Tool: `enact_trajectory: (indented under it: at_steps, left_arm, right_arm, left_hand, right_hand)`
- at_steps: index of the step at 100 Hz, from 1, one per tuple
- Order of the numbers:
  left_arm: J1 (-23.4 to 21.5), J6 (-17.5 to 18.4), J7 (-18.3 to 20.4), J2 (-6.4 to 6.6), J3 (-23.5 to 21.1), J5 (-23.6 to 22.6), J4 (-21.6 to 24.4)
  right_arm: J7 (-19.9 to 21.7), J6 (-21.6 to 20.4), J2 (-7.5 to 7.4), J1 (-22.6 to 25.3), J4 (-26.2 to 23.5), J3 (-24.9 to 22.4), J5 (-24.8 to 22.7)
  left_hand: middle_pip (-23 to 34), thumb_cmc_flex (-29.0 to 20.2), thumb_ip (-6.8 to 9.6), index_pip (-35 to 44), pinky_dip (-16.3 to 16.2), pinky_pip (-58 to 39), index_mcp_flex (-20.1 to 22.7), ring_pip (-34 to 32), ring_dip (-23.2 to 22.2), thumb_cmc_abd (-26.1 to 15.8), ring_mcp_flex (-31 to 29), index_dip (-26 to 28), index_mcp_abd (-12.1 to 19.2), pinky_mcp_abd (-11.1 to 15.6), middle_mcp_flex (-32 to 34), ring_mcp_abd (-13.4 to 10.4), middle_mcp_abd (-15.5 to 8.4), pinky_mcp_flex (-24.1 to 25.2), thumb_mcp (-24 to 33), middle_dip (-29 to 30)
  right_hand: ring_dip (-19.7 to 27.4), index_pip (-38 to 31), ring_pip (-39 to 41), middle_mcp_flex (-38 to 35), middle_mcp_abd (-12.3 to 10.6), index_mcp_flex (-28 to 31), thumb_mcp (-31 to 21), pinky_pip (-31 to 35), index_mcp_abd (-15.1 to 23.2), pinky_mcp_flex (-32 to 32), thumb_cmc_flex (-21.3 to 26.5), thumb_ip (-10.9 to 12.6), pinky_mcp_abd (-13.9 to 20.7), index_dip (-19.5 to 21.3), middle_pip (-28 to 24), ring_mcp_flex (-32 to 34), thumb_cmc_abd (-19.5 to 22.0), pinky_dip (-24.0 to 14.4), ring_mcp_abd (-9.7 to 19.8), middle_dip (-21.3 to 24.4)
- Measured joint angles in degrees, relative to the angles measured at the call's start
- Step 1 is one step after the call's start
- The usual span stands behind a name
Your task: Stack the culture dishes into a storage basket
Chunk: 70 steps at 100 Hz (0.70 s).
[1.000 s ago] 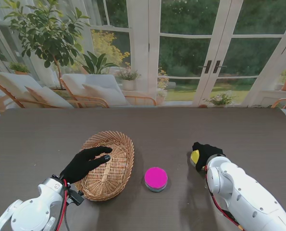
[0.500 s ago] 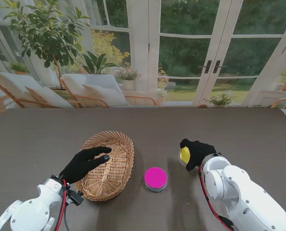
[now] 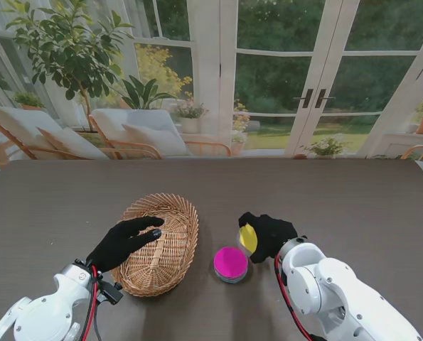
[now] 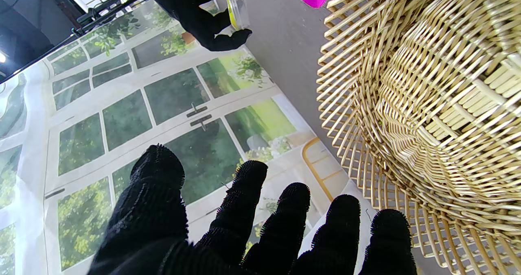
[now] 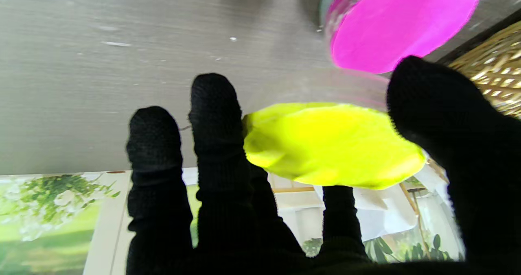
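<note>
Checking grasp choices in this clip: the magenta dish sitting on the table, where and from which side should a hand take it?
Grip the magenta dish by its low round side wall, fingers on opposite sides of the rim, coming down from above. It lies flat on the table with its broad coloured face up, so only the edge offers purchase. The right hand is nearest, but it holds the yellow dish.

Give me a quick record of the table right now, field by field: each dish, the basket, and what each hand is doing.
yellow dish: held off the table, tilted, in the right hand
pink dish: flat on the table, between basket and right hand
basket: no dishes seen inside
left hand: fingers spread, hovering over the basket's near-left rim, holding nothing
</note>
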<state>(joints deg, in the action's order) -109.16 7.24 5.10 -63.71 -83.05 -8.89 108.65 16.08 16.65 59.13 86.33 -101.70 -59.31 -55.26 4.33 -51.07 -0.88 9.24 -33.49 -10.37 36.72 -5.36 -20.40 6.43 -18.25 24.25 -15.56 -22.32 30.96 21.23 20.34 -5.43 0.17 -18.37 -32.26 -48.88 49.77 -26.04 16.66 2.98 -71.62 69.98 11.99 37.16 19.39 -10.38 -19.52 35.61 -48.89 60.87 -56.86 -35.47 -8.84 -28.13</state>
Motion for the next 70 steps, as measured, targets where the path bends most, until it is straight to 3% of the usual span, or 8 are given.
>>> enact_trajectory:
  at_steps: [24,44,70]
  left_arm:
    - [-0.25,-0.30,-0.01,0.00,-0.10,-0.49,0.25]
    - [-0.38,-0.25,-0.20,0.00,-0.13,-0.50,0.26]
    - [-0.41,-0.27,-0.30,-0.01,-0.14,-0.64,0.26]
  right_arm:
    - [-1.64,1.16,0.10,0.28,-1.06,4.23,-0.08]
    - [-2.88,3.34,0.40,-2.78,0.97,9.57,-0.03]
    - [-3.15,4.45,0.81,-4.80,2.85,11.80,0.13]
  left_hand:
    - [0.00,0.00,0.00,0.00,0.00,0.00,0.00,0.00,0.00,0.00,0.00,0.00,0.00,0.00,0.00,0.00,0.01,0.00,0.00,0.00]
    - [0.00,0.00,0.00,0.00,0.00,0.00,0.00,0.00,0.00,0.00,0.00,0.00,0.00,0.00,0.00,0.00,0.00,0.00,0.00,0.00]
    - [0.00,0.00,0.00,0.00,0.00,0.00,0.00,0.00,0.00,0.00,0.00,0.00,0.00,0.00,0.00,0.00,0.01,0.00,0.00,0.00]
  right_hand:
    - [0.00,-0.15,-0.03,0.00,0.00,-0.04,0.01,0.00,0.00,0.00,0.00,0.00,0.00,-0.02,0.00,0.00,0.00,0.00,0.00,0.01]
    - [-0.01,-0.29,-0.02,0.00,0.00,-0.05,0.02,0.00,0.00,0.00,0.00,0.00,0.00,-0.32,0.00,0.00,0.00,0.00,0.00,0.01]
    - [-0.01,-0.32,-0.02,0.00,0.00,-0.05,0.03,0.00,0.00,0.00,0.00,0.00,0.01,-0.60,0.00,0.00,0.00,0.00,0.01,0.01]
